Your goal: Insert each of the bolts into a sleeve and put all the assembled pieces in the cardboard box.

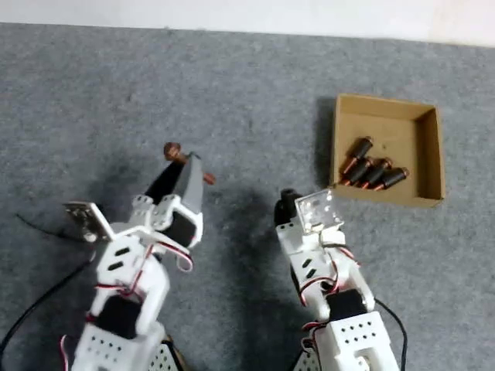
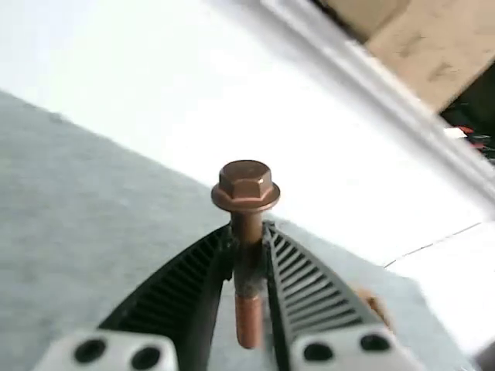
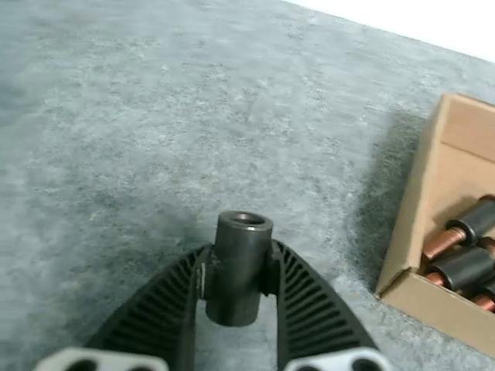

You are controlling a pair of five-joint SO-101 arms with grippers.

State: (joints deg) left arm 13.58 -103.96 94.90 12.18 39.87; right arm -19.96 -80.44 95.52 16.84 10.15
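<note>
The left gripper (image 2: 247,236) is pinching a copper hex-head bolt (image 2: 246,188) by its shank. The right gripper (image 3: 238,259) is clasping a dark cylindrical sleeve (image 3: 241,290).

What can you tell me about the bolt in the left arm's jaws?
The bolt looks like copper-coloured metal, with a hexagonal head over a round flange and a plain shank. The left arm's jaws are shut on the shank just under the flange, so the head and the tail end stick out on opposite sides. It appears to be held above the grey mat, touching nothing but the jaws, and nothing is fitted over it.
</note>
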